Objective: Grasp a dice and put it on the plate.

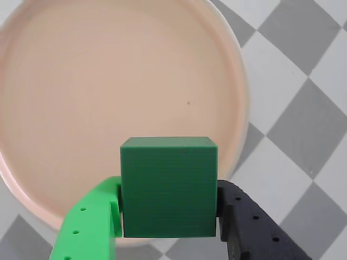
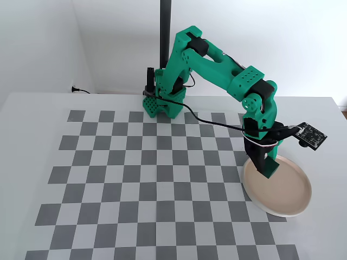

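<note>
1. Wrist view: gripper (image 1: 169, 230) is clamped on the dice (image 1: 168, 187), bright green finger (image 1: 89, 222) pressing its left face, black finger (image 1: 255, 227) pressing its right face.
2. Dice sits lower centre of that frame, a dark green cube with plain faces (no pips visible), held square between the fingers.
3. Plate (image 1: 241, 81) fills the upper left and centre of the wrist frame; beige-pink surface, pale rim. The dice overlaps the plate's lower edge in this view.
4. Cannot tell from either view whether the dice touches the plate surface or is held just above it.
5. Fixed view: arm (image 2: 217, 67) reaches from its base at upper centre down to the right; gripper (image 2: 267, 170) is over the left part of the plate (image 2: 301, 208), lower right of frame.
6. Dice itself is visible in the fixed view (dark green, just below the black finger).
7. Plate rests on the checkered mat (image 2: 135, 184), at its right edge, partly over the white table (image 2: 32, 108).
</note>
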{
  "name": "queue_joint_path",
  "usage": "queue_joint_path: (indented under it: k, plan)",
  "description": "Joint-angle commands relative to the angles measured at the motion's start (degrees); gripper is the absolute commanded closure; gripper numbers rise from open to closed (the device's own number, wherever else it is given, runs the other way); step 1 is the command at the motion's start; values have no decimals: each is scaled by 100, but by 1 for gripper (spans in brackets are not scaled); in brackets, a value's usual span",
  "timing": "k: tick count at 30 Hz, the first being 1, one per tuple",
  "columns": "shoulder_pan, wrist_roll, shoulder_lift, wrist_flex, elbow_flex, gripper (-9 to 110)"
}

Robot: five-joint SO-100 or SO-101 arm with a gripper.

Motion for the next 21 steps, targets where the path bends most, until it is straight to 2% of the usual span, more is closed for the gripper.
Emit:
queue_joint_path:
  k: [1, 9, 13, 21]
  plan:
    - [-88, 79, -853, 299, -2118, 106]
    - [-202, 211, -2918, 1055, -4702, 104]
    - [-272, 246, -2997, 1195, -4808, 91]
    - [-290, 316, -2909, 1327, -4808, 85]
